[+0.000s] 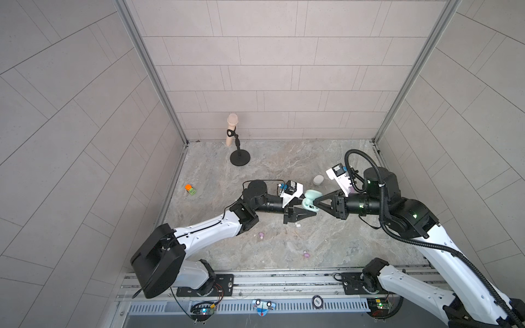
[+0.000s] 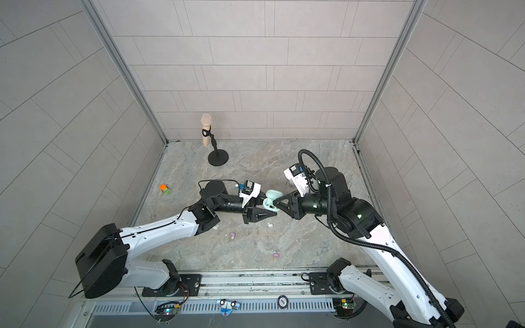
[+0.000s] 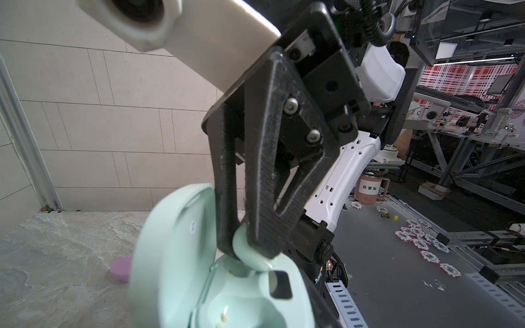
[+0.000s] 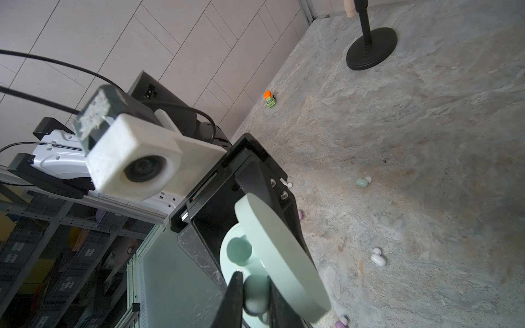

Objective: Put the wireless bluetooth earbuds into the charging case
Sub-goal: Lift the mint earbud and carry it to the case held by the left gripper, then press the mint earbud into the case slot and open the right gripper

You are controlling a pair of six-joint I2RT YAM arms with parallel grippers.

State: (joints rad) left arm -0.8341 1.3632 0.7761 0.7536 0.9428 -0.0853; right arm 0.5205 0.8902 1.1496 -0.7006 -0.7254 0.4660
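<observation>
The case (image 1: 310, 202) is held at the centre of both top views, clamped across its base by the left claw (image 1: 308, 210). This grip is judged to be there so that the case cannot slide or tip while a bud is pressed in. The base is held clear of the table (image 1: 341, 241).

The lid (image 3: 170, 250) is swung fully open toward the left of the left wrist frame. The wells are thus left exposed, and the approach from the other side is kept free.

From the right of the top views the right claw (image 3: 245, 251) is brought in. It is closed to a narrow gap on a mint bud (image 4: 255, 295), which is pinched at the very fingertips. The bud is held against the mouth of the well nearest the hinge and does not look seated. The tip pinch is judged to be used so that the bud, and not the fingers, meets the rim.

Bare gold contacts are seen in the other well (image 3: 227, 312), low in the left wrist frame, so it is taken to be empty.

A second mint bud (image 4: 362, 181) lies on the table right of centre in the right wrist frame. A white bud (image 4: 378, 258) lies below it. A lilac bud (image 1: 305, 254) lies low in the top view, well apart from the claws. Most of the task is therefore judged to remain.
</observation>
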